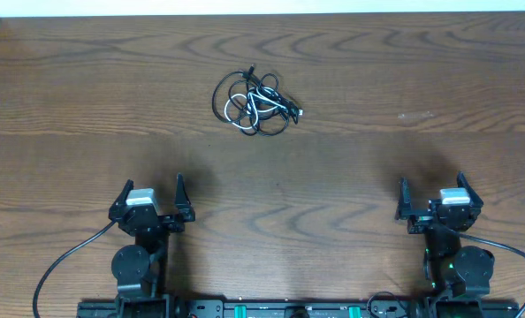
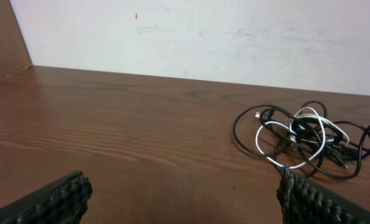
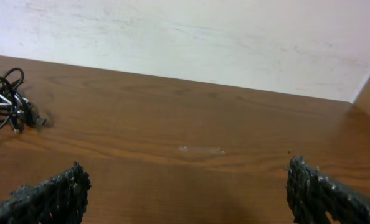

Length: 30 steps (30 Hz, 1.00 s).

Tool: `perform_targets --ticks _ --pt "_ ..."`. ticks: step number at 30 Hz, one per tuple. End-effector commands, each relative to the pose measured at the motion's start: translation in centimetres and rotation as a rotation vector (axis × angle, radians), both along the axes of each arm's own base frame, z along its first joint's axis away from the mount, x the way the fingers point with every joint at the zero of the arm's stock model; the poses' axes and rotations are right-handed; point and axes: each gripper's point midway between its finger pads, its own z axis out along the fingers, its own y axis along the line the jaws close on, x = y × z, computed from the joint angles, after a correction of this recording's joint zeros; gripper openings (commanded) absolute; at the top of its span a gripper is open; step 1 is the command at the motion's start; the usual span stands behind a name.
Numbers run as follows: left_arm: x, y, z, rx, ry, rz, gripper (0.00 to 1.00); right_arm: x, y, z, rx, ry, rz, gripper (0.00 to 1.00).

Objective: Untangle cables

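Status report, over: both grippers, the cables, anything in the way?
Left gripper open, empty. Right gripper open, empty. Cables in one tangled heap on the table, black with one white, untouched, closer to the left arm. Nothing between grippers and heap.

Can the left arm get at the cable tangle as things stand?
Probably yes: the left tool stands open and only bare table lies between it and the cables; nothing blocks the way.
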Motion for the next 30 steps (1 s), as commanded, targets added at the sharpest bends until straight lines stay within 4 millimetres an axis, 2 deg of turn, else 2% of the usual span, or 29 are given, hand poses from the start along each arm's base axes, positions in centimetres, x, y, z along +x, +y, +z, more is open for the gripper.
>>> perform_targets --ticks 1,30 --pt "-0.12 -0.02 -1.49 0.002 0.05 -0.003 0.98 -0.02 -0.3 -0.04 0.012 0.0 -0.011 0.99" --pt "-0.08 0.13 -1.16 0.005 0.037 0.005 0.98 -0.02 -0.3 -0.04 0.012 0.0 -0.011 0.99"
